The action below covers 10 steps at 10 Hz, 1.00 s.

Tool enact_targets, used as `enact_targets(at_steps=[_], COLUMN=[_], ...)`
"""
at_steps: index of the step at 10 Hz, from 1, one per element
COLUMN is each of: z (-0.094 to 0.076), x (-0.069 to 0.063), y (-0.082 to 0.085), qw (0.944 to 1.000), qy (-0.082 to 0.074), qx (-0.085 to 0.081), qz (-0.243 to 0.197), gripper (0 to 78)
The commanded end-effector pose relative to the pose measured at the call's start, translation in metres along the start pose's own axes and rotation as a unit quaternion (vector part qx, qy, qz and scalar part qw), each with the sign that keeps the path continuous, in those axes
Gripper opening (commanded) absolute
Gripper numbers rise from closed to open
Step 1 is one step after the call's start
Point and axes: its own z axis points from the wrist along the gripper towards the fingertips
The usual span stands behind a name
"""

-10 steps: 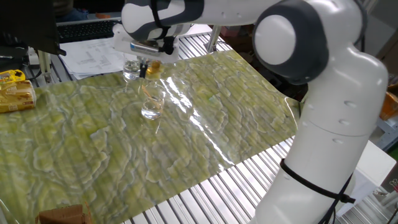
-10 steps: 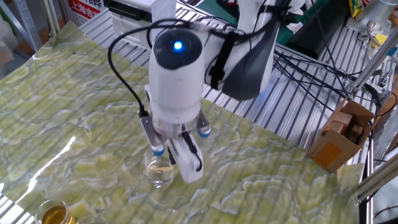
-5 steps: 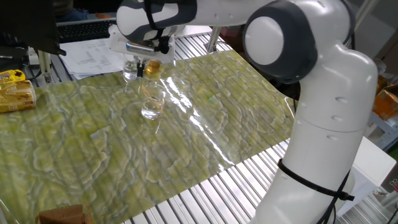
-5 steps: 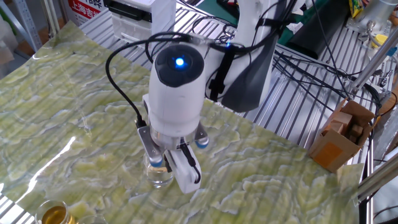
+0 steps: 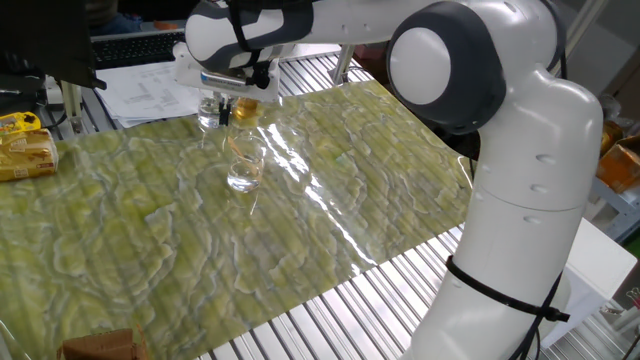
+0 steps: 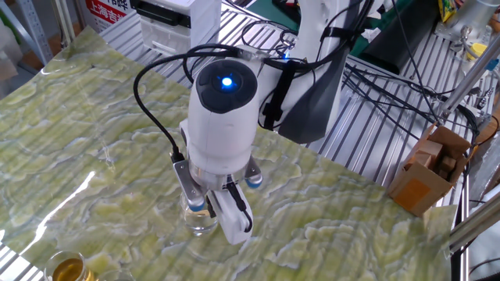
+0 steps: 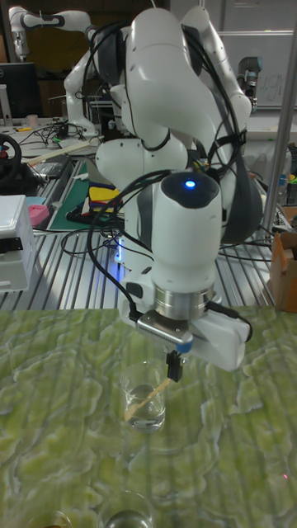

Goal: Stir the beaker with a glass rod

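The gripper point(image 7: 173, 369) is closed on the top of the glass rod point(image 7: 151, 393), which slants down and left into the beaker point(image 7: 145, 398). The beaker stands upright on the green mat point(image 5: 330, 200), directly under the gripper, near the mat's middle. The rod is already inside, so stirring looks underway; how much remains cannot be judged

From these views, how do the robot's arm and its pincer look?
The arm is glossy white with dark grey joint rings. Its wrist cap carries a lit blue lamp, and a black cable loops beside it. The pincer has short black fingers under a white block.
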Motion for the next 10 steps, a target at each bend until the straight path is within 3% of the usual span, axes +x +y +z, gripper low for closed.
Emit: enact_targets(at_steps=[1,6,7,10], z=[0.0079,0.0135,0.0141,0.0141], x=[-0.0027,-0.0016,-0.0006,-0.0006], y=[0.0025,-0.0026,-0.0032,-0.0032], qw=[0.9999,0.9998,0.9996,0.9996], qy=[-0.010,-0.009,-0.008,-0.008], qx=[0.003,0.008,0.010,0.010], qz=[-0.007,-0.018,-0.024,-0.024], gripper=[0.0,0.0,77.5,77.5])
